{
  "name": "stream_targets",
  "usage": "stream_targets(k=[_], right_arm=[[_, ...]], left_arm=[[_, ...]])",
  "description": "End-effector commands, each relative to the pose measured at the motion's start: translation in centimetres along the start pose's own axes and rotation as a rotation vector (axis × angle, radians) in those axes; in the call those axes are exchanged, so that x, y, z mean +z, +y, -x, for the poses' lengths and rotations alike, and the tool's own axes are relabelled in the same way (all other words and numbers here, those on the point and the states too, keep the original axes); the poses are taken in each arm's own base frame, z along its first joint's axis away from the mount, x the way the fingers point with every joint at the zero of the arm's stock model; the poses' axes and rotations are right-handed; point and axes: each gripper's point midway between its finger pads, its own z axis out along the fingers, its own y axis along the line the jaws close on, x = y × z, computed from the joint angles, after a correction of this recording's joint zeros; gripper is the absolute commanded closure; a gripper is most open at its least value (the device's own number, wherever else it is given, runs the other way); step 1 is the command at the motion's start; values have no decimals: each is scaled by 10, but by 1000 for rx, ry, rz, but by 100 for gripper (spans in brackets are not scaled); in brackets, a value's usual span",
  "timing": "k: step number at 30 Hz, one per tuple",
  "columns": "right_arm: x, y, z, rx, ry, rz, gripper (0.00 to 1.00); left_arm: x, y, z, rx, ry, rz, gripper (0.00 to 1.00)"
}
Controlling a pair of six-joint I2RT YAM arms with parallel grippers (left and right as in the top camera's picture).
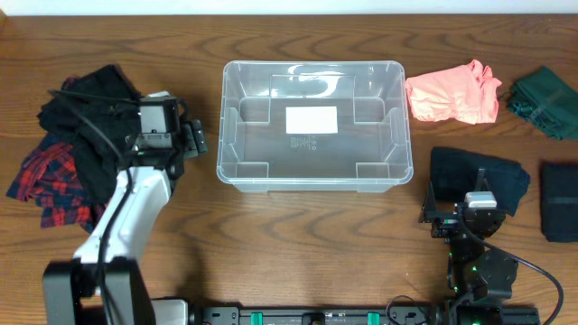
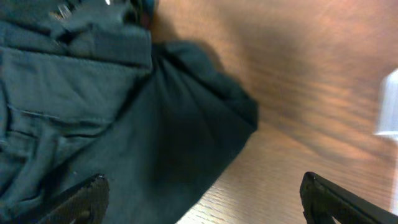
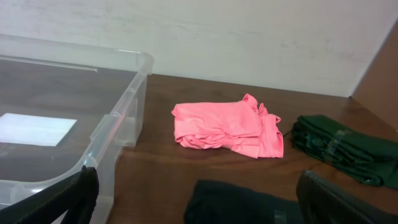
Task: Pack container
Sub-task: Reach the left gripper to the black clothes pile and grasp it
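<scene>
On the surface (image 1: 298,244) the container (image 1: 222,126) sits mid-rear, with a heap of clothes (image 1: 72,144) to its left, a crumpled top (image 1: 452,93) just right of it, a folded garment (image 1: 545,101) farther right, and in front of those a folded cloth (image 1: 479,176) and, at the right edge, a folded piece (image 1: 560,200).

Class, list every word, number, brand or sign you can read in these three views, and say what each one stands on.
No text can be read in any view.
White label on the bottom of the container: looks blank in the overhead and right wrist views.
Small dark marks just below the label: too small to read.
Pink garment and the other clothes: no print visible.
</scene>
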Motion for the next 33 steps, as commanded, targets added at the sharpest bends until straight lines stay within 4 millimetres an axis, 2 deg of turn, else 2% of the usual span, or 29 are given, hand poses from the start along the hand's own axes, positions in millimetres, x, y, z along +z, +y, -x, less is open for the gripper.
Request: stream_targets(k=[1, 21, 24, 30, 32, 33], right_arm=[[0, -3, -1, -9, 2, -16, 1], [0, -3, -1, -9, 2, -16, 1], [0, -3, -1, -9, 2, -16, 1], [0, -3, -1, -9, 2, -17, 1], [0, -3, -1, -9, 2, -17, 1], [0, -3, -1, -9, 2, -16, 1]], left_arm=[[9, 7, 5, 25, -8, 52, 2], [65, 0, -24, 71, 73, 75, 2], [71, 6, -24, 72, 66, 116, 1], [75, 26, -21, 76, 40, 247, 18], [75, 30, -18, 74, 27, 270, 33], [74, 31, -17, 72, 20, 276, 45]])
